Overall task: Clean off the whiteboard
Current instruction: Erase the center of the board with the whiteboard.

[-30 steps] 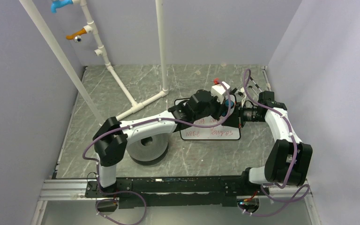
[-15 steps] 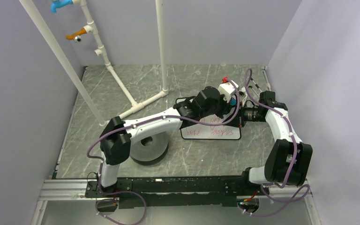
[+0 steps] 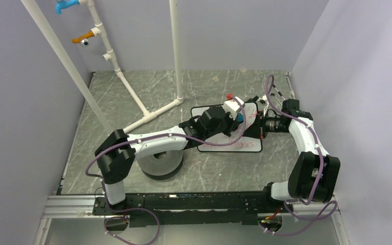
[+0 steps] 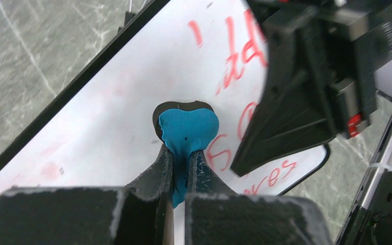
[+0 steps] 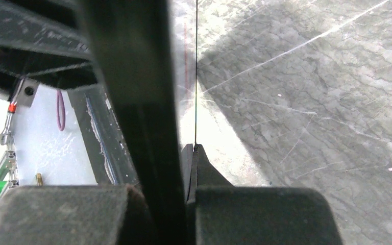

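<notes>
Left gripper: jaws closed almost fully, pinching the raised blue back of a small blue-and-black eraser. The eraser's dark underside sits flat on the whiteboard.

Right gripper: closed. The right wrist view shows the board's thin rim running edge-on into the closed jaws, so it appears to clamp the board's right edge and hold it up off the table.

Whiteboard position: held up above the grey marbled table, right of the table's middle and nearer the right edge than the left. A round spool lies well apart, toward the near left corner.

Board state: the part around and left of the eraser is white with faint pink smears. Red writing remains to the eraser's right and along the board's near edge.

Step in hand, judged: wiping, partly done.

Notes for doing it well:
- Keep the eraser's face flat and the press even; a tilt would only streak.
- Work in overlapping strokes toward the remaining red letters, then go back over the pink haze.
- Keep the right clamp firm so the board does not slide with each stroke.
- The right gripper's black body crowds the unwiped corner, so short strokes there avoid a knock.
</notes>
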